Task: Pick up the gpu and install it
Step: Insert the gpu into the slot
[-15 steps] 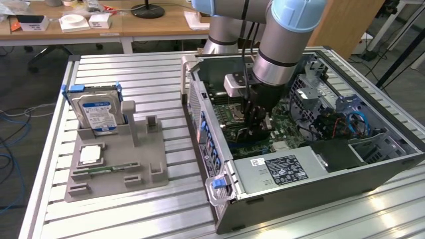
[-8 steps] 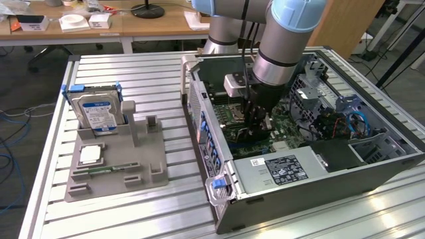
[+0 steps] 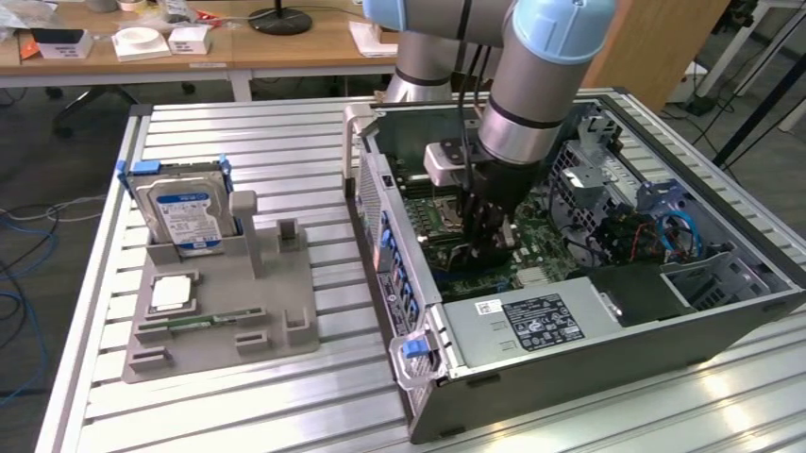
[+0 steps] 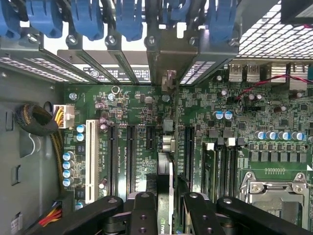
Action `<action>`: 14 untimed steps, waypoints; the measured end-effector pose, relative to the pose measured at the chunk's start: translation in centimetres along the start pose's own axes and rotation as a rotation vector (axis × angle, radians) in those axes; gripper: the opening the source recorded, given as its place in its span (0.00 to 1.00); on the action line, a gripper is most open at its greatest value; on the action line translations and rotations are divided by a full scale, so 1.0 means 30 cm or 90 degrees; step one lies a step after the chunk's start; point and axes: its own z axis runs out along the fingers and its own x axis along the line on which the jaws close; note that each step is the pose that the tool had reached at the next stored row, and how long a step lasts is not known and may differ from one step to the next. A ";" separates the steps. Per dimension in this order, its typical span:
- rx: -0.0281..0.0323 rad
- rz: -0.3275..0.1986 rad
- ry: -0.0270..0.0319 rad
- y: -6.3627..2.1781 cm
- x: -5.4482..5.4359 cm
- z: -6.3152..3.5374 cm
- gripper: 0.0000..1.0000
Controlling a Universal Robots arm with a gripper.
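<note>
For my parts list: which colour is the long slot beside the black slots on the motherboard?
White slot, best seen in the wrist view.

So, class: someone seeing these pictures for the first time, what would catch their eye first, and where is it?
The big grey-and-blue robot arm plunging into the open computer case, on the exterior view's right. Its claw holds the gpu edge-on over the green motherboard, with its slots. On the exterior view's left, a hard drive with a blue-white label stands upright in a grey holder.
</note>
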 end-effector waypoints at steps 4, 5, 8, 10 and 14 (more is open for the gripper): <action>-0.0006 0.000 0.0038 0.002 0.001 0.019 0.26; -0.0011 0.000 0.0049 0.002 0.000 0.021 0.26; -0.0011 0.000 0.0052 0.002 0.000 0.023 0.26; -0.0009 0.000 0.0047 0.002 0.000 0.024 0.26; -0.0003 0.000 0.0030 0.002 0.000 0.028 0.26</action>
